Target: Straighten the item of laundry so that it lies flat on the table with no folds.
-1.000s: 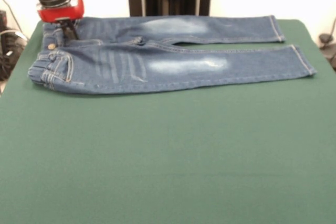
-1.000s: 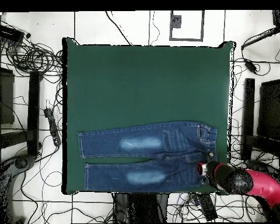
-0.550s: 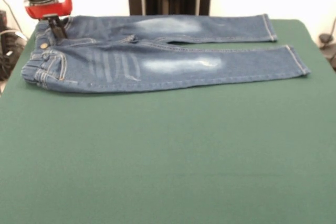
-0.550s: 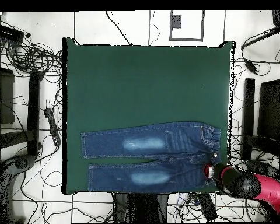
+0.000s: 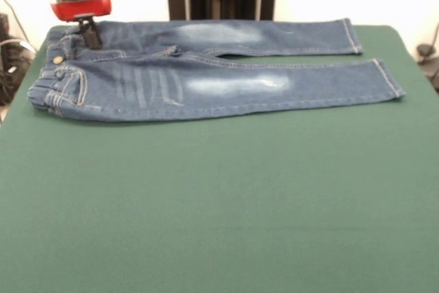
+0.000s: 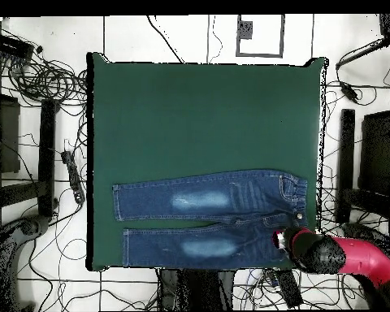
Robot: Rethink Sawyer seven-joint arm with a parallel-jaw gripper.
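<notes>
Across green table (image 5: 219,204): jeans (image 5: 206,80) spread flat, legs parallel, pale thigh patches, waistband bunched. Gripper (image 5: 89,32) over waistband; it holds nothing. Cables (image 6: 36,73) on surrounding floor.

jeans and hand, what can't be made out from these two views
- Whether the hand is open or shut: front view shows only a small dark shape under the red collar; overhead, the arm's own body covers it.
- Waistband corner of the jeans under the hand: hidden overhead by the arm.
- Small creases in the denim: too fine to judge in either view.
- The brass button: too small for detail.
</notes>
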